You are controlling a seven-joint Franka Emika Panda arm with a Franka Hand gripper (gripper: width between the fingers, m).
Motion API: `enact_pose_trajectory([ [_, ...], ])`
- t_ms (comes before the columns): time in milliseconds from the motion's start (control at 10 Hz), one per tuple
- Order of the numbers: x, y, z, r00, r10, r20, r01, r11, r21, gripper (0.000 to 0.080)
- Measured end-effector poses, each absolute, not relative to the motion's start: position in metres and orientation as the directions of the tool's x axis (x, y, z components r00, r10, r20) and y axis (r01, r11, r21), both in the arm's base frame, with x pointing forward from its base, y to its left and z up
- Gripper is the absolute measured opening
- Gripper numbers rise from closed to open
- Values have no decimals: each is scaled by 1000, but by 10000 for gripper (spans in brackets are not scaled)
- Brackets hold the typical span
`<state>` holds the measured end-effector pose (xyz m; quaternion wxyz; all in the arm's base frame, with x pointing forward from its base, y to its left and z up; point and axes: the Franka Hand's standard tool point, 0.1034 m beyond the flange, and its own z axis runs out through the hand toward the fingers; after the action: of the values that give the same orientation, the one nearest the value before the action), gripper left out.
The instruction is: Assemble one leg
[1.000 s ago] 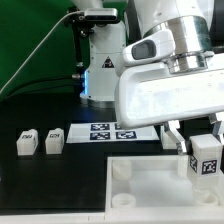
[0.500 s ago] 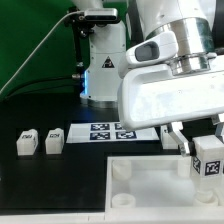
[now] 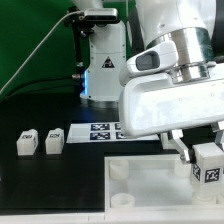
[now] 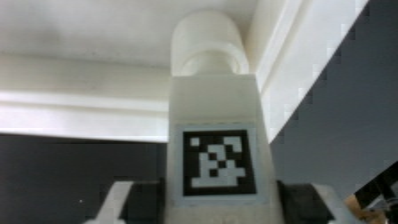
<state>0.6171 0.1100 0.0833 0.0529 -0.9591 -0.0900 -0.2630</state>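
My gripper [image 3: 203,150] is shut on a white leg [image 3: 208,165] with a black-and-white marker on its face. It holds the leg upright over the right side of the large white tray [image 3: 150,170], at the exterior view's right edge. In the wrist view the leg [image 4: 217,120] fills the middle, its rounded tip pointing away toward the tray's white surface [image 4: 89,80], and my fingers [image 4: 121,205] press its sides. Two more white legs [image 3: 27,142] [image 3: 54,141] lie on the black table at the exterior view's left.
The marker board [image 3: 108,131] lies on the table behind the tray. The arm's white base [image 3: 103,70] stands at the back. A round socket [image 3: 121,171] shows at the tray's near-left corner. A green backdrop is at the left.
My gripper has moved slightly right and down with the leg, closer to the tray's right side. The two loose legs have not moved.
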Motion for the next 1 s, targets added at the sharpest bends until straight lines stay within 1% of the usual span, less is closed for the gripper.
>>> enact_pose_trajectory([
  [200, 621, 112, 83, 801, 134, 584, 195, -980, -43, 294],
  [500, 617, 113, 83, 810, 128, 573, 188, -981, -47, 294],
  [600, 617, 113, 83, 810, 127, 572, 188, -981, -47, 470],
  [700, 617, 113, 83, 810, 127, 572, 188, -981, -47, 587],
  [800, 617, 113, 83, 810, 127, 572, 188, -981, -47, 587],
  [900, 617, 113, 83, 810, 127, 572, 188, -981, -47, 637],
  [1000, 617, 113, 83, 810, 127, 572, 188, -981, -47, 646],
])
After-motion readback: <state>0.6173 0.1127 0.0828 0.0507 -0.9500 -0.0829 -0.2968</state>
